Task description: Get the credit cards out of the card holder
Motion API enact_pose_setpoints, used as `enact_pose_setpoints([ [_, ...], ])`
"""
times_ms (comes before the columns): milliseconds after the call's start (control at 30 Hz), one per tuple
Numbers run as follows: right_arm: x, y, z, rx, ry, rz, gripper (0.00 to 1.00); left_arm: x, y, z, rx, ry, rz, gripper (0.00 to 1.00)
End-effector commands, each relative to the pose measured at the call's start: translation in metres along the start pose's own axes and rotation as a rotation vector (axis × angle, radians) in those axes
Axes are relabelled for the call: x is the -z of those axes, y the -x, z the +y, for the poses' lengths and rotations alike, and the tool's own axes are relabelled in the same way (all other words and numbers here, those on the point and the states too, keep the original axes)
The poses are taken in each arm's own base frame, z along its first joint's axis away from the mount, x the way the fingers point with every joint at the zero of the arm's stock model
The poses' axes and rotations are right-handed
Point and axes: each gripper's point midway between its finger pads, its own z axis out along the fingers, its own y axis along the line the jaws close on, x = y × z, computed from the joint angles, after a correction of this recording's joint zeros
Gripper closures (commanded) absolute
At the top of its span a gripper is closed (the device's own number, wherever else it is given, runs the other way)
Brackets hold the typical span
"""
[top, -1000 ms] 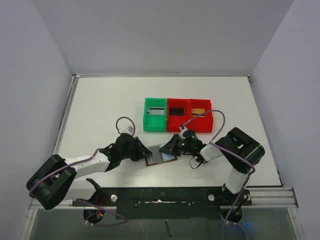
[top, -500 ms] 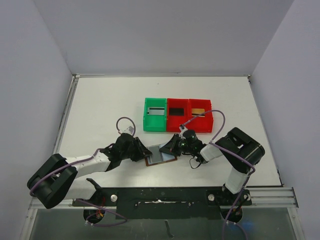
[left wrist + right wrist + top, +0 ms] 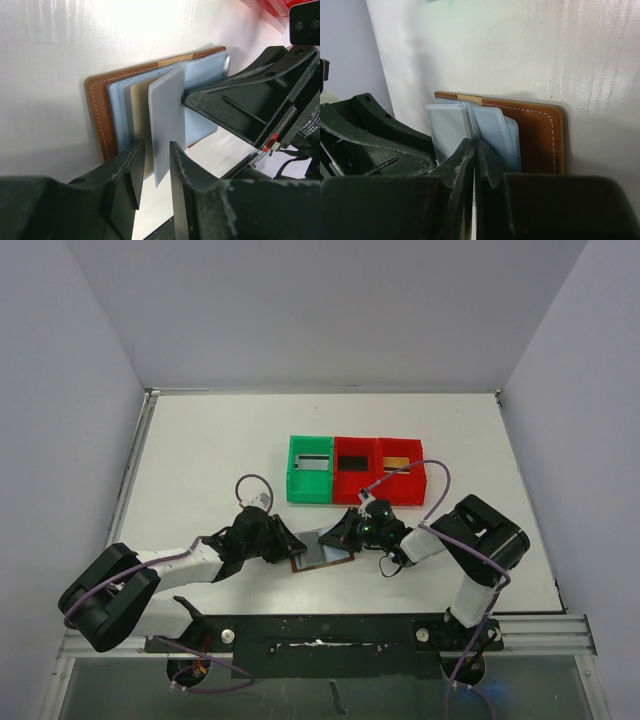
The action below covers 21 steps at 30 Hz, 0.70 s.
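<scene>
1. Card holder (image 3: 95, 115) – lies open and flat on the bench (image 3: 50, 50), in its near half. The brown leather is down, the pale blue pockets are up, and it sits between my two claws.
2. One greyish clear pocket leaf of the holder stands tilted up, clear of the other leaves.
3. My right claw (image 3: 474, 155): fingers pressed together on one edge of that leaf.
4. My left claw (image 3: 154, 167): narrow gap, one finger on either side of the leaf's opposite end. Space shows beside the leaf, so no pinch is confirmed.
5. A tan leaf lies beneath the greyish pocket leaf – whether it is a card or a lining, I cannot tell.
6. A green bin (image 3: 310, 490) and red bins (image 3: 350, 492) stand behind the holder, apart from it.
</scene>
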Motion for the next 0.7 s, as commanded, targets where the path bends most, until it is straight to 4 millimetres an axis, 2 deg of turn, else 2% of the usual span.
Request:
enact_pose_setpoints([
  [0, 0.007, -0.017, -0.059, -0.034, -0.208, 0.041, 1.00, -0.001, 0.009, -0.037, -0.026, -0.122, -0.015, 0.74],
  [233, 0.006, -0.018, -0.058, -0.033, -0.203, 0.044, 1.00, 0.002, 0.010, -0.052, -0.052, -0.165, -0.015, 0.74],
  [400, 0.005, -0.018, -0.053, -0.016, -0.192, 0.049, 1.00, 0.002, 0.009, -0.056, -0.062, -0.176, -0.002, 0.79],
  [567, 0.004, -0.011, -0.031, 0.052, -0.150, 0.041, 0.87, 0.001, 0.011, -0.061, -0.075, -0.171, -0.003, 0.79],
  [667, 0.007, -0.003, -0.016, 0.085, -0.140, 0.023, 0.75, -0.002, 0.012, -0.059, -0.078, -0.150, 0.002, 0.78],
])
